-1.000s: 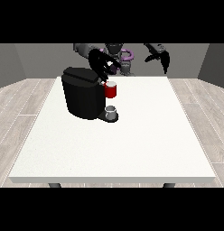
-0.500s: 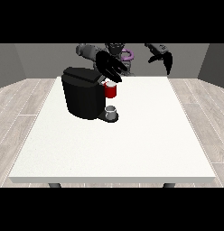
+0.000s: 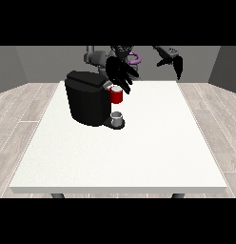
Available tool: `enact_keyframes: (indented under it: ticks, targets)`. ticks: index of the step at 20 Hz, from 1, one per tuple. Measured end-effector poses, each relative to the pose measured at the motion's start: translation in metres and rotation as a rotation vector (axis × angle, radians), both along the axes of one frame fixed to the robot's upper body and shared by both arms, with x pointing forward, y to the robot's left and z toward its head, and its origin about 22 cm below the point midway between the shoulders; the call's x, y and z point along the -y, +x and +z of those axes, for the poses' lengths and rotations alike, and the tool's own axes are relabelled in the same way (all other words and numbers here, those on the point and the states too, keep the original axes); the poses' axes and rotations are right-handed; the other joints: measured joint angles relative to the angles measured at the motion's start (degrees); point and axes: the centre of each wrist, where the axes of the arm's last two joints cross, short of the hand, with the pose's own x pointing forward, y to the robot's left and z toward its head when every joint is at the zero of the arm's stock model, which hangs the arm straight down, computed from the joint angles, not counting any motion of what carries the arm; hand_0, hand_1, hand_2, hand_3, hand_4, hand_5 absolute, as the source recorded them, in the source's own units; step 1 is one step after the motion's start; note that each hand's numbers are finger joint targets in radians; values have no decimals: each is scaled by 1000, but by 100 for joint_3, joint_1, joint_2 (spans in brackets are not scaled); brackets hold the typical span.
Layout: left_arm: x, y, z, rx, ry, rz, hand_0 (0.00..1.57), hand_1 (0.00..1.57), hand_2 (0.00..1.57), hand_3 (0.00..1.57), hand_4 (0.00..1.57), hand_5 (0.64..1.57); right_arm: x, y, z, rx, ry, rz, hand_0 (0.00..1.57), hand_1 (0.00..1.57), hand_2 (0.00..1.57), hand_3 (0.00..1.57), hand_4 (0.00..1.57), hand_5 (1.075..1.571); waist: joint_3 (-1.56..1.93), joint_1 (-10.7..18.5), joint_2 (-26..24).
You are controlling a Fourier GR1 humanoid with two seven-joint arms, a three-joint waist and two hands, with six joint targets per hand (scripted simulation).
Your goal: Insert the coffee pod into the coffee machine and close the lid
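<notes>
Large white desk (image 3: pixel 139 152) on dark legs — wood-plank floor (image 3: pixel 24 119) all around, grey walls (image 3: pixel 34 64) behind; small grey cup (image 3: pixel 118 117) on the coffee machine's base.

A large white rectangular surface (image 3: pixel 139 152) on dark legs stands on a pale wood-plank floor (image 3: pixel 20 124). A black, boxy coffee machine (image 3: pixel 89 97) sits directly on the surface, in the far part toward the view's left. At the machine's front a low dark base reaches out over the surface, and a small grey cup (image 3: pixel 118 117) stands on that base.
</notes>
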Motion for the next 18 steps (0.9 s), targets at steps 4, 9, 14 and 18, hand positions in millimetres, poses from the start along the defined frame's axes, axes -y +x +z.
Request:
enact_keyframes:
  ticks: [4, 9, 14, 18]
  targets:
    - [9, 3, 8, 23, 8, -33, 0, 0, 0, 0, 318, 1571, 14, -14, 10, 12, 23, -31, 0, 0, 0, 0, 101, 1571, 8, 184, 145]
    - [26, 4, 17, 43, 17, -85, 0, 0, 0, 0, 329, 1571, -7, -19, 29, 152, 99, 72, 0, 0, 0, 0, 0, 1571, -110, 566, 240]
    - [30, 2, 15, 36, 25, -81, 0, 0, 0, 0, 266, 1571, -60, -19, 20, 322, 98, 320, 0, 0, 0, 0, 219, 1571, -244, 561, 206]
    - [17, 0, -1, -9, 7, -20, 0, 0, 0, 0, 266, 1571, -104, -24, -13, 368, 118, 468, 0, 0, 0, 0, 259, 1571, -282, 195, -45]
